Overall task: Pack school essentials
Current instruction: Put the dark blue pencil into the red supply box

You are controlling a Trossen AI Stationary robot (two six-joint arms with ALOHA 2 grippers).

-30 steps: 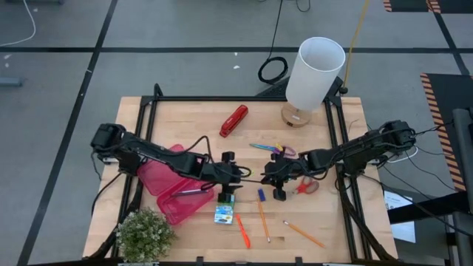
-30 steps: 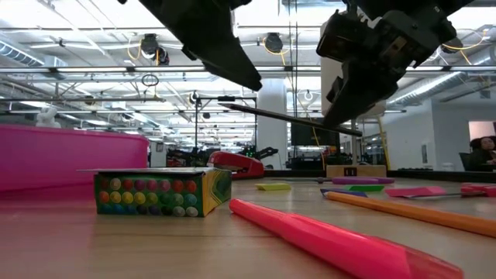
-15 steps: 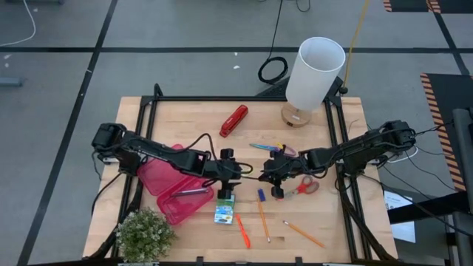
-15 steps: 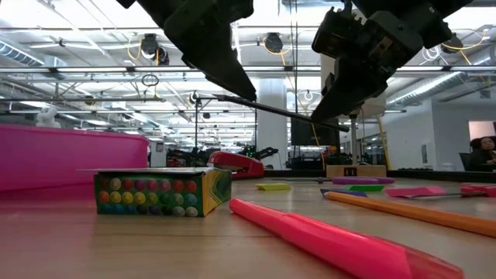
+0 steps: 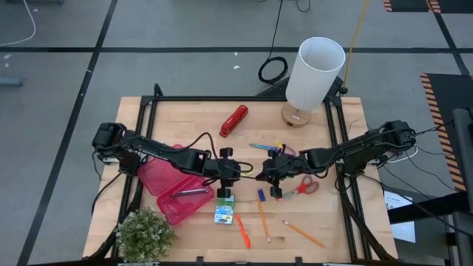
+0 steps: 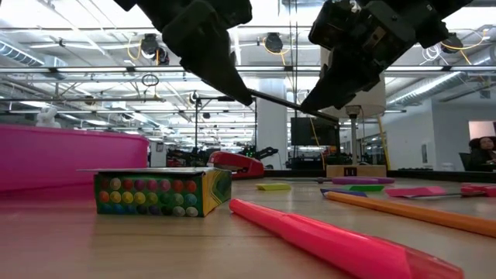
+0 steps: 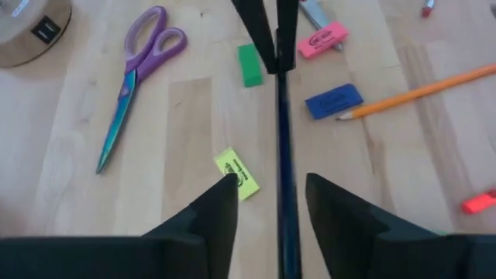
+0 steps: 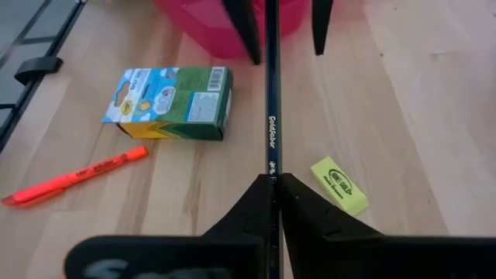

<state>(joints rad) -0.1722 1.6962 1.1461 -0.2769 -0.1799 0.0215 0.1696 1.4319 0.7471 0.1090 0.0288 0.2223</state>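
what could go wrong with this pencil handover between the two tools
The dark pencil is held in the air only by the right tool. The left tool has its fingers open around it. If the right lets go before the left shuts, the pencil would likely drop onto the table near the yellow eraser. The tools also sit close together in the high view, so any advance might knock them together.

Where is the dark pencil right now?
The dark pencil is in the air over mid-table, above the yellow eraser. The right pincer is shut on one end, and the other end lies between the open fingers of the left pincer.
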